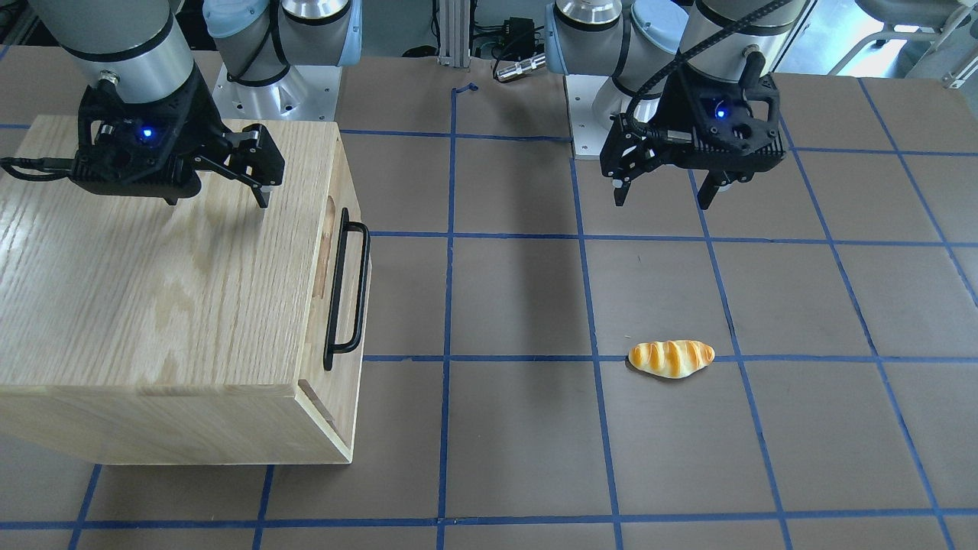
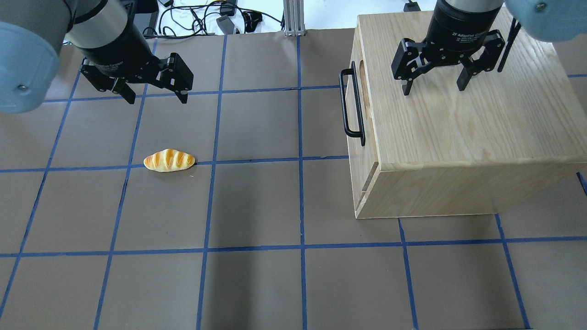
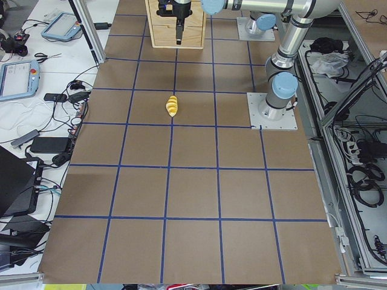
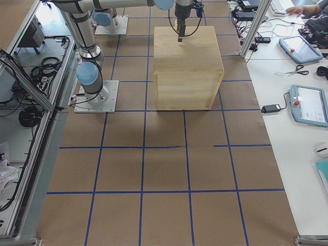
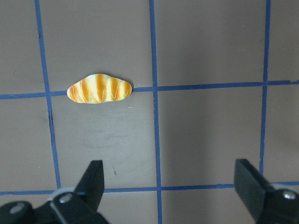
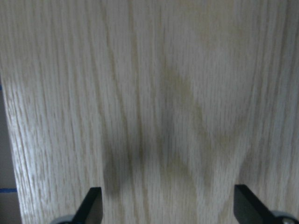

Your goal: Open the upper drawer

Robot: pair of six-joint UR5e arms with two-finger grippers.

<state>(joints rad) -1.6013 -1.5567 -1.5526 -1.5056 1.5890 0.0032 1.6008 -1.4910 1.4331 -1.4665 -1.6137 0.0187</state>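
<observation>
Brown table [image 2: 257, 206] taped in blue squares, with a cluttered bench [image 3: 36, 90] alongside. The upper drawer [image 2: 369, 133] sits shut in the cabinet [image 2: 458, 128] front. Right claw [image 2: 434, 89] gapes above the cabinet top. Left claw [image 2: 157, 97] gapes near a bread roll [image 2: 168, 160].

a brown worktop [image 2: 257, 284] gridded with blue tape lines [image 2: 252, 248]; a white bench flanks one side, holding teach pendants [image 4: 310, 105], scissors [image 4: 296, 73] and black cables [image 3: 72, 90].

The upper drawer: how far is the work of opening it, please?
Done: nothing; the upper drawer front looks closed in the cabinet. In hand: the right gripper hangs open above the cabinet top, away from the handle; the left gripper is open over the table. Left: grasp the handle and pull.
</observation>
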